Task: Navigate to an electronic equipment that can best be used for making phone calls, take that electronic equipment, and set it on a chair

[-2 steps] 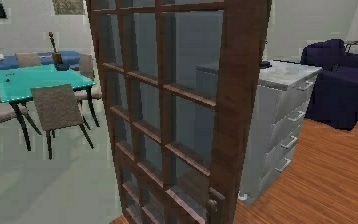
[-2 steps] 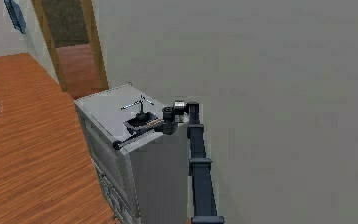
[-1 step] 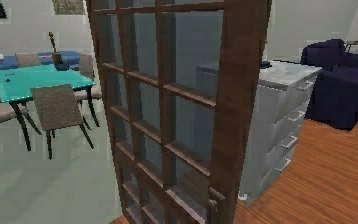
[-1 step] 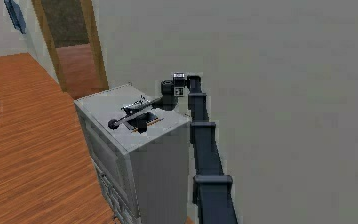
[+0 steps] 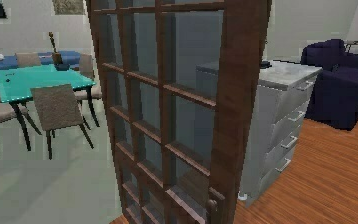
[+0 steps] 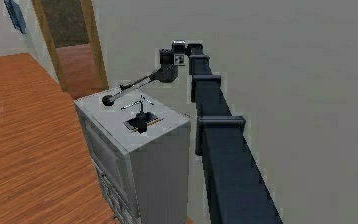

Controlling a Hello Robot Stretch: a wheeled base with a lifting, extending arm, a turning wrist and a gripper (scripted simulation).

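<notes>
My gripper point(image 6: 115, 97) reaches out from the dark arm point(image 6: 222, 130) over the top of a white chest of drawers point(image 6: 167, 150). A small dark flat thing point(image 6: 141, 123), too small to name for sure, lies on that top close below the fingers. I cannot tell whether the gripper holds anything. In the forward view, beige chairs point(image 5: 59, 105) stand around a teal dining table point(image 5: 32, 80) at the left.
A wooden door with glass panes point(image 5: 167, 110) stands close ahead, in the forward view's middle. The white chest of drawers point(image 5: 282, 115) is right of it, with a purple sofa point(image 5: 339, 78) beyond. A wood-framed doorway point(image 6: 72, 45) opens past the wooden floor point(image 6: 32, 150).
</notes>
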